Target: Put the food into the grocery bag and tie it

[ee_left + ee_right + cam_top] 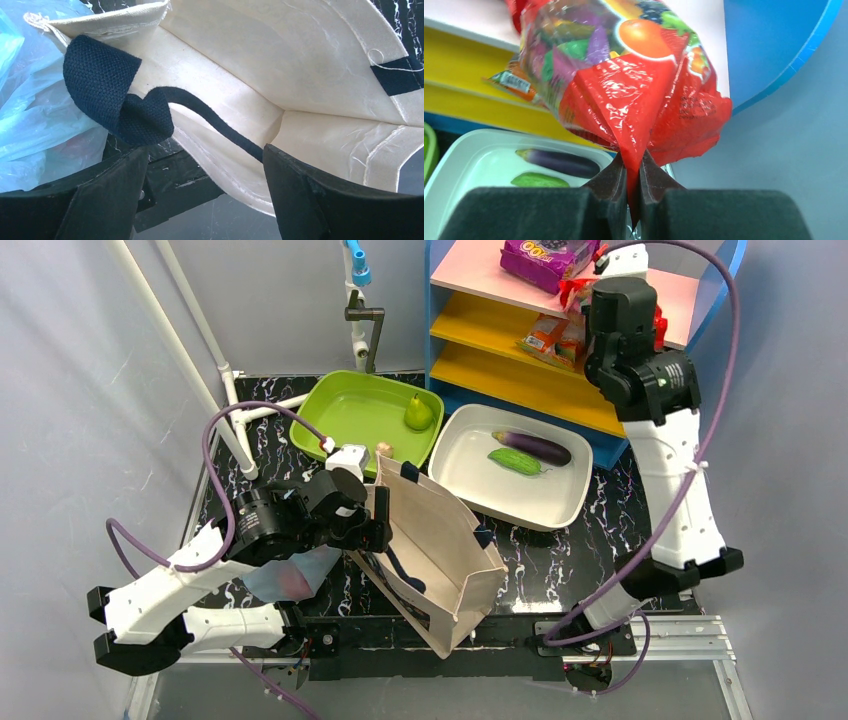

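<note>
Grocery bag (35, 120) seemingly beside left end effector (204, 151)

Crumpled light-blue grocery bag (264, 580) apparently holds red food (296, 585).

Right end effector (633, 167) clamped: dark finger pads (610, 181) pinch lower crimped edge of glossy red plastic snack bag with fruit prints (634, 85). Bag fills upper centre. Behind it: yellow shelf board (469, 50), pink shelf board (464, 10), blue side panel (774, 45). Lower left: white plastic tray (474, 157) holding long purple eggplant (559, 162) and green cucumber (539, 180), lying near each other.
</note>
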Robot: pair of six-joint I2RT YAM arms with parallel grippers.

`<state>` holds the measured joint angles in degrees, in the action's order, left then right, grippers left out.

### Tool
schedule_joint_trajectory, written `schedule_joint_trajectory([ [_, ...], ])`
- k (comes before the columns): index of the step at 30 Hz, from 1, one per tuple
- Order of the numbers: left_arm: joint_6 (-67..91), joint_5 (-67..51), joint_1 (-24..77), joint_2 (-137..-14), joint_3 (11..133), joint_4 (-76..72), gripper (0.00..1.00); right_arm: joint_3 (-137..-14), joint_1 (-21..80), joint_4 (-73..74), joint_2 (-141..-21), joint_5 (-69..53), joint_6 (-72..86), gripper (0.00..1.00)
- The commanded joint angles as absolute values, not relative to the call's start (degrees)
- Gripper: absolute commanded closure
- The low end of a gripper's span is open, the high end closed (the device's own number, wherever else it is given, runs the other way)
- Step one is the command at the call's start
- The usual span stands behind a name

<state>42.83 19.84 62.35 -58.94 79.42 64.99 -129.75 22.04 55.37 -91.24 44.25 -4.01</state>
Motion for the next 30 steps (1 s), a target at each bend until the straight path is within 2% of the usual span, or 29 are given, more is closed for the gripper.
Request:
schedule_joint_trajectory([
  [1, 45.91, 19.57, 61.98, -58.99, 81.29, 68.14, 0.19, -129.54, 24.74, 51.75, -84.12, 45.01, -2.47, 0.99],
  [9, 50.88, 17.17, 62.03, -57.76, 76.39, 66.38, 0.29, -124.24, 26.79, 50.82, -74.69, 43.52, -2.25, 0.99],
  [15, 51.64, 15.59, 62.01, -57.99, 74.35, 62.9, 0.43, -121.33, 26.97, 52.7, -68.67, 37.24, 1.58, 0.99],
  [18, 51.61, 15.02, 61.97, -58.56, 73.77, 61.29, 0.58, -118.89, 26.98, 53.82, -65.57, 30.71, 4.38, 0.99],
  [20, 51.51, 14.56, 61.97, -58.86, 73.34, 60.25, 0.77, -117.02, 26.98, 54.1, -63.72, 25.35, 6.43, 0.99],
  [21, 51.51, 14.21, 61.96, -59.41, 73.23, 59.67, 0.94, -113.98, 26.98, 52.85, -61.04, 15.16, 8.46, 0.99],
  [22, 51.63, 13.83, 61.96, -59.94, 73.27, 59.54, 1.0, -110.72, 26.97, 50.36, -59.2, 6.32, 10.45, 0.99],
  [24, 51.59, 13.63, 62.01, -60.13, 73.47, 59.54, 1.0, -107.14, 27.03, 47.16, -58.07, -9.08, 14.56, 0.99],
  [26, 51.56, 13.9, 61.96, -59.76, 73.52, 59.72, 1.0, -104.06, 28.28, 43.86, -58.22, -18.0, 18.3, 0.99],
  [30, 51.96, 15.0, 61.97, -58.38, 73.72, 61.11, 1.0, -100.39, 39.79, 37.15, -60.92, -18.36, 17.98, 0.99],
])
